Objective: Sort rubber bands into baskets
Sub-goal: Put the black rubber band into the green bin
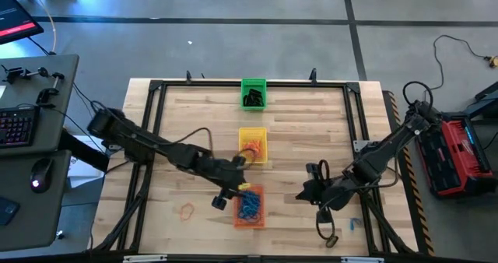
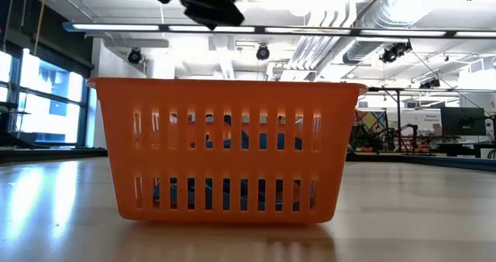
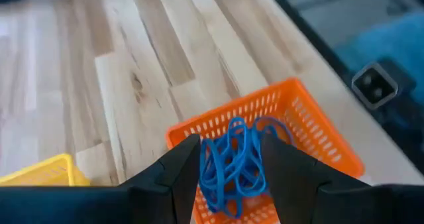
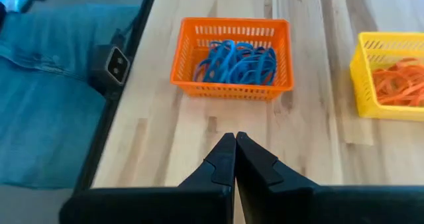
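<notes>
The orange basket (image 1: pixel 249 206) stands near the table's front edge with blue rubber bands (image 3: pixel 232 164) piled inside. Behind it are the yellow basket (image 1: pixel 252 145) with orange bands (image 4: pixel 397 81) and, at the far edge, the green basket (image 1: pixel 253 93) with black bands. My left gripper (image 3: pixel 232 177) hangs open over the orange basket's far left corner, nothing between its fingers. My right gripper (image 4: pixel 235 151) is shut and empty above the bare table, to the right of the orange basket (image 4: pixel 232 58).
One loose orange band (image 1: pixel 187 211) lies on the wood left of the orange basket, and a small blue band (image 1: pixel 354 226) lies near the front right. A dark frame (image 1: pixel 156 88) runs around the tabletop. In the low view the orange basket (image 2: pixel 225 149) fills the middle.
</notes>
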